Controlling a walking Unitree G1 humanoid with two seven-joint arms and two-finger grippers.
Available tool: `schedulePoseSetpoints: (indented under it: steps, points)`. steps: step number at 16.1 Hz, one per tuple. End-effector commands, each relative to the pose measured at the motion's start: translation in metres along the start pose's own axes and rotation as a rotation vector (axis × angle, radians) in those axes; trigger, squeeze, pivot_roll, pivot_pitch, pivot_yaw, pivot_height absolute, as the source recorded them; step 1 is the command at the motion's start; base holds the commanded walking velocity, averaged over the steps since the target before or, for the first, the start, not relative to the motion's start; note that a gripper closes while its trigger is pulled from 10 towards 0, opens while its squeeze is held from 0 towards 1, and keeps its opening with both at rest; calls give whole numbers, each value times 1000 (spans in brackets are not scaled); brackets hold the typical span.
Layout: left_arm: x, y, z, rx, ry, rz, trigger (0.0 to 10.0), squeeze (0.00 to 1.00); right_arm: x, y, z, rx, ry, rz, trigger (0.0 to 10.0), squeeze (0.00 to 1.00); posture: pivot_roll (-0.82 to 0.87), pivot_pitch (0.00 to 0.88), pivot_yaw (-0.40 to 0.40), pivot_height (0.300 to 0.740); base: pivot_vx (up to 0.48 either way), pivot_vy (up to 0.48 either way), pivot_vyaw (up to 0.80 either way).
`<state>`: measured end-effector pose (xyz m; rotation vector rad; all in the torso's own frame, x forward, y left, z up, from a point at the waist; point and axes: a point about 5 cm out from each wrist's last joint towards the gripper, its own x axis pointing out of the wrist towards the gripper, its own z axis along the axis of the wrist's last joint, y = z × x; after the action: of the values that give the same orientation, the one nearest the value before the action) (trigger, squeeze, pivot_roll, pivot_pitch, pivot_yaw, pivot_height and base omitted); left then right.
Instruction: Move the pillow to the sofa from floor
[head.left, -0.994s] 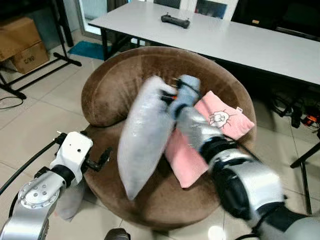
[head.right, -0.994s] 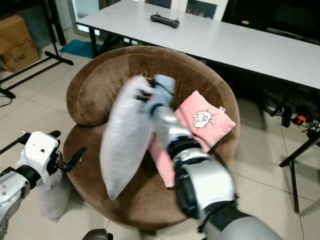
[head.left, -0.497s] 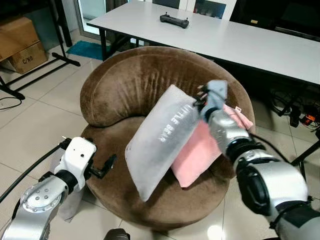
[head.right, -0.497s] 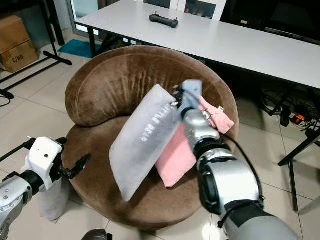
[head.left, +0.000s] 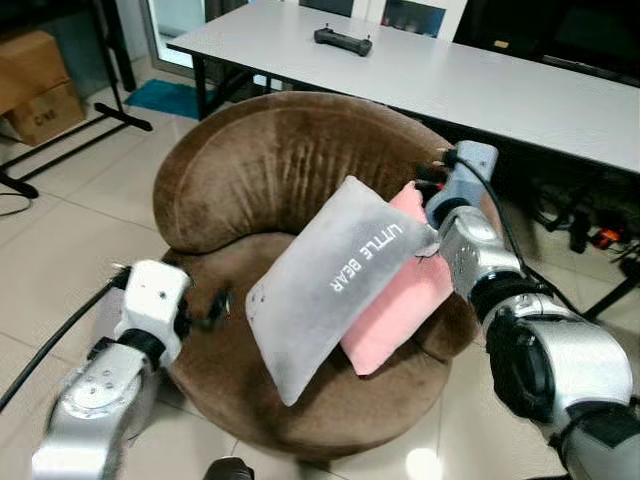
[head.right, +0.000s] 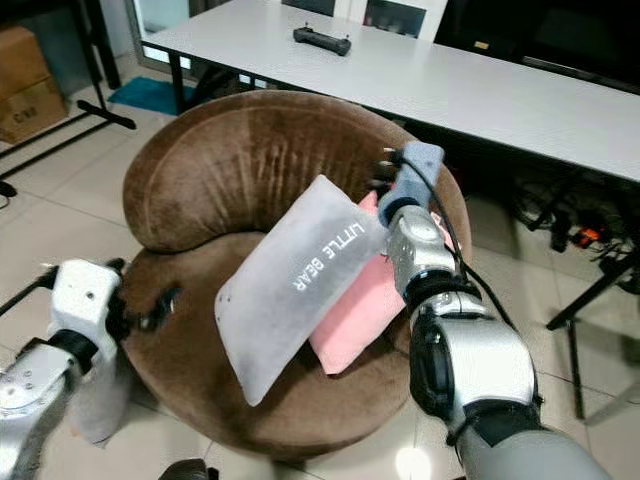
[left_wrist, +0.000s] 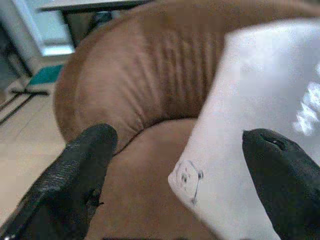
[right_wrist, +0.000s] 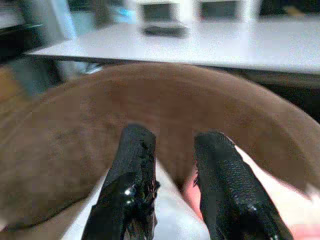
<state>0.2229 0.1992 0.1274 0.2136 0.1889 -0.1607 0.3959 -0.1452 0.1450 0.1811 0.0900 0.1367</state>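
The grey pillow is lying tilted on the brown sofa, propped over a pink pillow. The right gripper is just above its top corner, fingers slightly apart and empty. The left gripper is spread wide by the seat.

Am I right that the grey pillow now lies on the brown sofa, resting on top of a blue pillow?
Not quite: the pillow under it is pink, not blue. The left eye view shows the grey pillow on the brown sofa, resting on a pink pillow.
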Motion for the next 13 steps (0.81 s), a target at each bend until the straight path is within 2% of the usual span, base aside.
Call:
schedulePoseSetpoints:
  steps: [1, 2, 3, 4, 8, 9, 13]
  points:
    - [-3, 2, 4, -11, -16, 46, 10000, 0, -3, 1, -5, -23, -1, 53, 10000, 0, 193, 0, -146, 740, 0, 0, 0]
    - [-4, 3, 5, 0, -38, 80, 10000, 0, -8, 1, -16, 17, 9, 52, 10000, 0, 193, 0, -146, 740, 0, 0, 0]
    - [-7, 4, 8, 40, -77, 143, 10000, 0, -21, 0, -35, 19, 43, 53, 10000, 0, 184, 0, -149, 740, 0, 0, 0]
    - [-8, 3, 9, 38, -86, 163, 10000, 0, -30, -1, -43, 22, 50, 48, 10000, 0, 172, 0, -148, 740, 0, 0, 0]
    - [-3, 1, 16, 83, -79, 140, 10000, 0, -71, 0, -59, 15, 50, 19, 10000, 0, 140, 0, -120, 740, 0, 0, 0]
    - [1, 2, 20, 83, -92, 136, 10000, 0, -81, 5, -66, -25, 56, 13, 10000, 0, 131, 0, -107, 740, 0, 270, 0]
    - [7, 5, 18, 81, -91, 151, 10000, 0, -93, 17, -60, -39, 94, 24, 10000, 0, 122, 0, -106, 740, 0, 275, 0]
